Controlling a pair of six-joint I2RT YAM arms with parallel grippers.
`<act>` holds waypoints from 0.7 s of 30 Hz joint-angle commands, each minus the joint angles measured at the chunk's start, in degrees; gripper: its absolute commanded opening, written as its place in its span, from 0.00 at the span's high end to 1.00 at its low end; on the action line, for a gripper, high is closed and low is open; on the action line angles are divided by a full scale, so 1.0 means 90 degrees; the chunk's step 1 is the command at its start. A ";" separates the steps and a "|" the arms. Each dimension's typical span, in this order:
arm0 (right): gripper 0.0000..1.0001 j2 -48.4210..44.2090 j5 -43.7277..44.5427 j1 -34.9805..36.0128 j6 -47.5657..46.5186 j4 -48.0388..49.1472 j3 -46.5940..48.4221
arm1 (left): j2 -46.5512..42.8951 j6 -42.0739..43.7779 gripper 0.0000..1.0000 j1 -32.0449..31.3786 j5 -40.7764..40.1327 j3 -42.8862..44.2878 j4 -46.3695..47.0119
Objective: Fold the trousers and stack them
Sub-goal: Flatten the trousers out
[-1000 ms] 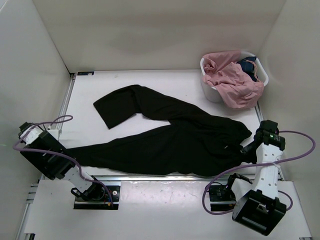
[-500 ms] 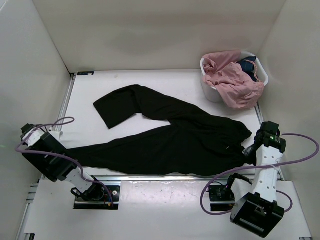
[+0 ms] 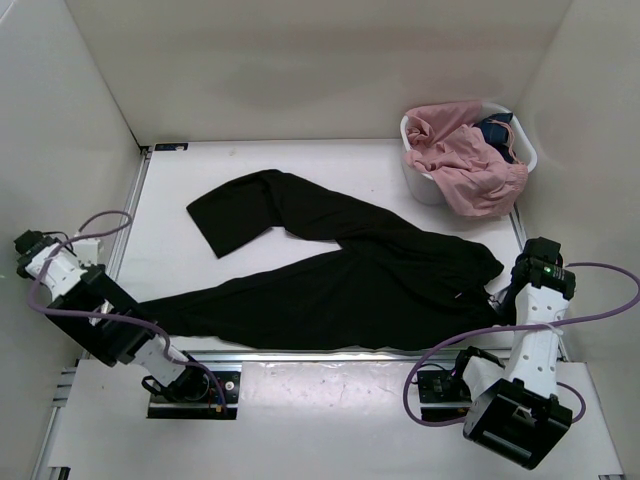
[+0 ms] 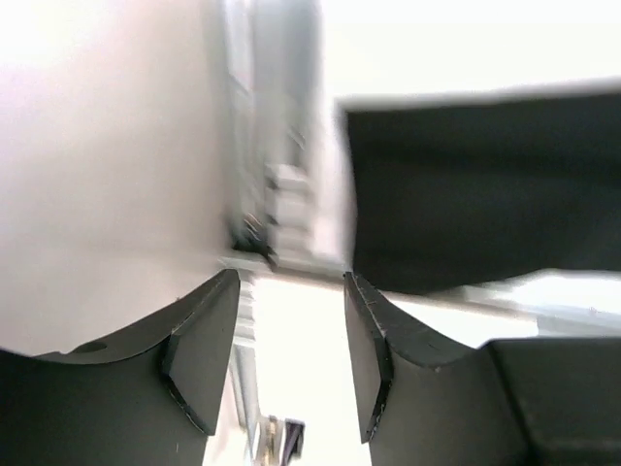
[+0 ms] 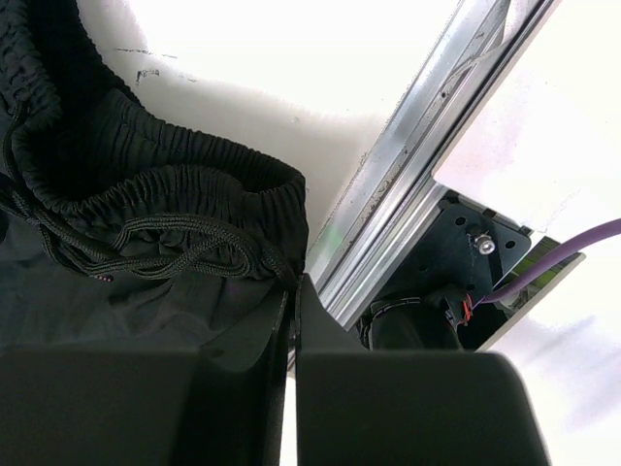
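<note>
The black trousers (image 3: 350, 280) lie spread across the white table, one leg running left along the near edge and the other angling to the far left. My left gripper (image 4: 291, 282) hangs open and empty just left of the near leg's end (image 4: 485, 184); in the top view its arm (image 3: 85, 295) is raised by the left wall. At the table's near right, my right gripper (image 3: 497, 302) is shut on the corner of the elastic waistband (image 5: 194, 184), where the drawstring meets its fingertips (image 5: 293, 282).
A white basket (image 3: 425, 185) at the far right holds a pink garment (image 3: 470, 160) and a dark blue one (image 3: 497, 130). White walls enclose the table on three sides. A metal rail (image 5: 417, 184) runs along the near edge beside the right gripper.
The left gripper has opened, let go of the near leg's end and drawn back up and to the left. The right gripper stays shut and has shifted only slightly.
</note>
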 commanded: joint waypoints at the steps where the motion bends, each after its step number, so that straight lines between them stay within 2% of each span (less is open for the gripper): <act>1: 1.00 -0.0002 0.0161 -0.0032 -0.0114 -0.0030 0.0231 | 0.0399 -0.0748 0.41 -0.0132 0.0448 0.0285 0.0188; 10: 1.00 -0.0061 0.0161 -0.0032 -0.0183 0.0028 0.0114 | 0.0742 -0.0535 0.42 -0.0329 -0.0119 -0.0759 0.0335; 12: 1.00 -0.0061 0.0161 -0.0032 -0.0183 0.0028 0.0114 | 0.0742 -0.0535 0.53 -0.0329 0.0036 -0.0925 0.0393; 13: 1.00 -0.0061 0.0161 -0.0032 -0.0183 0.0086 0.0056 | 0.0742 -0.0535 0.76 -0.0329 0.0037 -0.0926 0.0394; 14: 1.00 -0.0061 0.0161 -0.0032 -0.0183 0.0087 0.0055 | 0.0742 -0.0612 0.85 -0.0329 0.0211 -0.0926 0.0394; 17: 1.00 -0.0061 0.0161 -0.0032 -0.0183 0.0087 0.0055 | 0.0450 -0.0672 0.86 -0.0329 0.0407 -0.0614 0.0394; 21: 1.00 -0.0119 0.0297 -0.0032 -0.0183 0.0028 0.0250 | -0.0740 -0.0438 0.86 -0.0329 0.1011 0.0030 0.0394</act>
